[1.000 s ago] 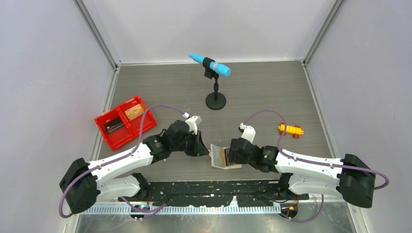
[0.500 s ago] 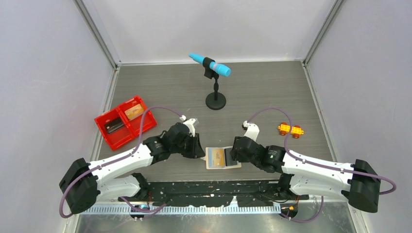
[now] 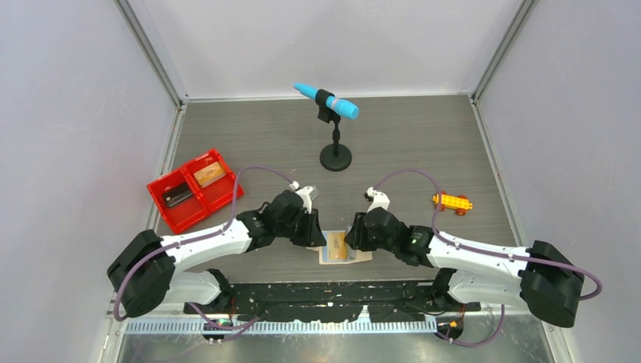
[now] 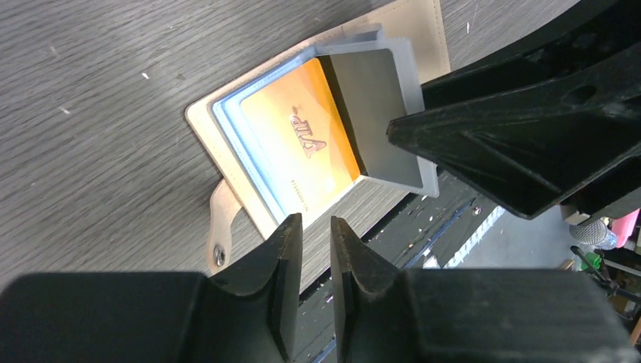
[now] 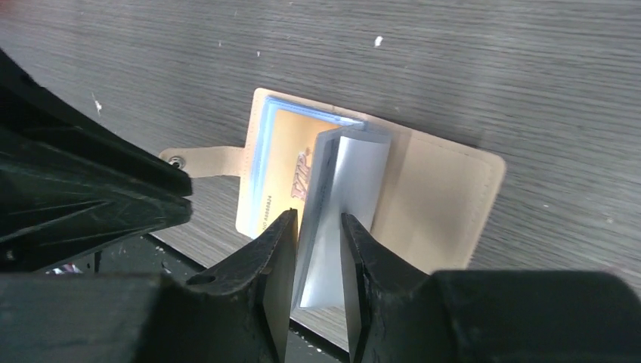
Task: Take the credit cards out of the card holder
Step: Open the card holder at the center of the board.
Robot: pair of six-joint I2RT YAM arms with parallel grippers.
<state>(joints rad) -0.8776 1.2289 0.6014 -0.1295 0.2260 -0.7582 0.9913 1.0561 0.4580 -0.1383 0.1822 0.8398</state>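
The tan card holder (image 3: 363, 258) lies open on the table near its front edge, between my two grippers. An orange credit card (image 4: 302, 144) marked VIP sits in its blue-edged sleeve on the tab side. A few grey plastic sleeves (image 5: 355, 174) stand up from the spine. My right gripper (image 5: 317, 215) straddles these raised sleeves, its jaws narrowly open around them; the leaves still fan apart. My left gripper (image 4: 311, 227) hovers just off the holder's tab edge (image 4: 219, 227), jaws a little apart and empty.
A red two-compartment tray (image 3: 160, 188) at the left holds a dark card (image 3: 178, 197) and a tan card (image 3: 210, 174). A blue microphone on a black stand (image 3: 335, 125) is behind. An orange toy car (image 3: 452, 202) lies to the right. The table's front edge runs just below the holder.
The holder, tilted up a second ago, now lies flat. Both grippers have closed in over it. The left jaws opened a little from shut; the right jaws narrowed around the sleeves.
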